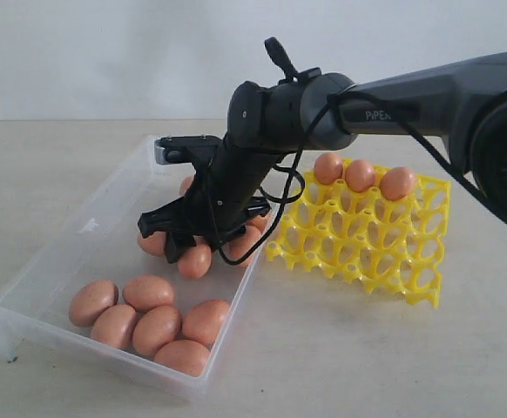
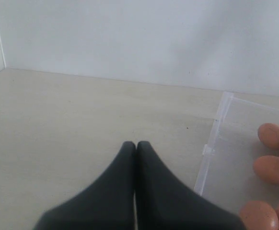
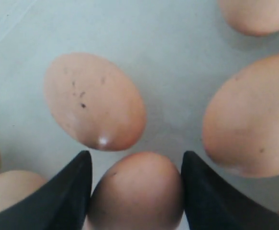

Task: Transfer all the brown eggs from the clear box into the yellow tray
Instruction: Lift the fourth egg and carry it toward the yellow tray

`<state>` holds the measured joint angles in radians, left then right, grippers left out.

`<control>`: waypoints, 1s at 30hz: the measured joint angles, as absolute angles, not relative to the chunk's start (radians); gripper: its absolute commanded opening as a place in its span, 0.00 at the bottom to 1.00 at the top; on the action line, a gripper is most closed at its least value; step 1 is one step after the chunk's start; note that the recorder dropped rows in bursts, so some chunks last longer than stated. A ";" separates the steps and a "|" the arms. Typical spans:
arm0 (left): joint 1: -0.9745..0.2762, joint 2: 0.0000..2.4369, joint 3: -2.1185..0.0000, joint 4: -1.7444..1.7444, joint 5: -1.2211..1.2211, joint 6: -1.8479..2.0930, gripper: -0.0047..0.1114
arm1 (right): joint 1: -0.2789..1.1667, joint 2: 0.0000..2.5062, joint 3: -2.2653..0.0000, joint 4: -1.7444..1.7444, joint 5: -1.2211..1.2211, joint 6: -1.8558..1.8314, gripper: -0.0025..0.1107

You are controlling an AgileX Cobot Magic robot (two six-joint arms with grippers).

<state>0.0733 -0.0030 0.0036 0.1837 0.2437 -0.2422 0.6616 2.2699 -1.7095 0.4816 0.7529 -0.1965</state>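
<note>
My right gripper (image 1: 188, 252) reaches down into the clear box (image 1: 79, 235) and is closing on a brown egg (image 1: 195, 261). In the right wrist view that egg (image 3: 135, 191) sits between both black fingers (image 3: 67, 191), with other eggs (image 3: 94, 100) lying on the box floor around it. Several more brown eggs (image 1: 149, 322) are clustered at the near end of the box. The yellow tray (image 1: 367, 239) stands right of the box with three eggs (image 1: 359, 175) in its far row. My left gripper (image 2: 135, 143) is shut and empty over bare table beside the box wall (image 2: 211, 143).
The right arm (image 1: 393, 104) stretches across from the right above the tray. A pale wall (image 1: 105, 52) closes the back of the beige tabletop (image 1: 323, 366). A few eggs (image 2: 273, 135) show at the edge of the left wrist view.
</note>
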 measured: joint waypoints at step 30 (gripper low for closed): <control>0.073 -0.003 0.004 0.184 0.244 -0.242 0.00 | 0.716 1.650 -0.923 0.526 -0.319 -0.260 0.02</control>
<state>0.0733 -0.0030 0.0036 0.1837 0.2437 -0.2422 0.7155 1.6502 -0.9225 0.5263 -0.3194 -0.2600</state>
